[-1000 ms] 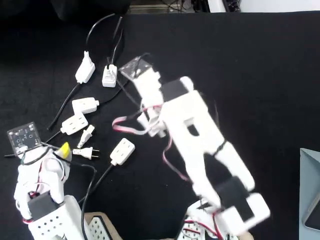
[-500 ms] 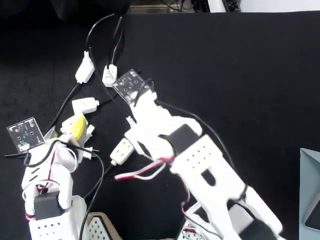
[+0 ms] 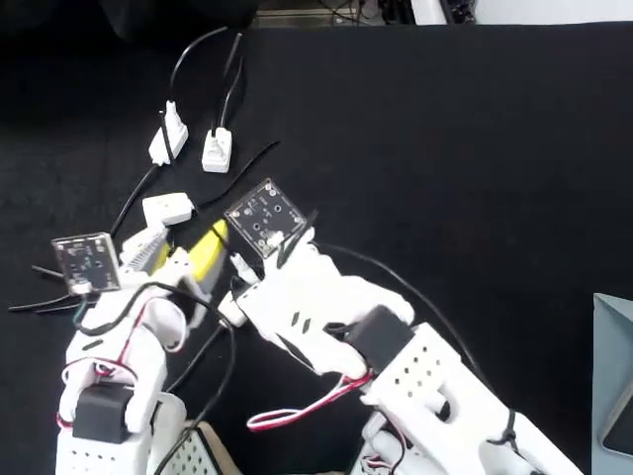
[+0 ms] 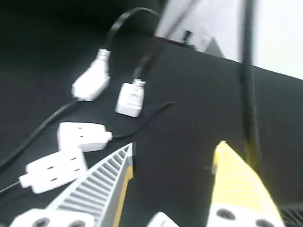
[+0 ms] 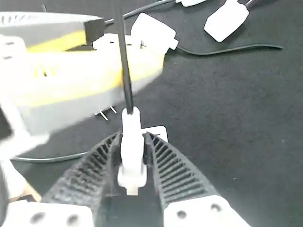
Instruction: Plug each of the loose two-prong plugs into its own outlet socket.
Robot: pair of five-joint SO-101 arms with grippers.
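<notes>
Black cloth table, grey box at its right edge. Right gripper: pinching a white plug (black cord attached) well above the cloth. Left gripper: fingers spread, near a white outlet socket lying on the cloth

Counts, for you at the controls. You have two arms, the left arm and the right arm. You have two grippers, the left gripper and the right gripper. You can count two white plugs on black cords, a long plug and a short plug. There are five socket blocks. Add two square boards, a left board and a right board, and one grey box.
</notes>
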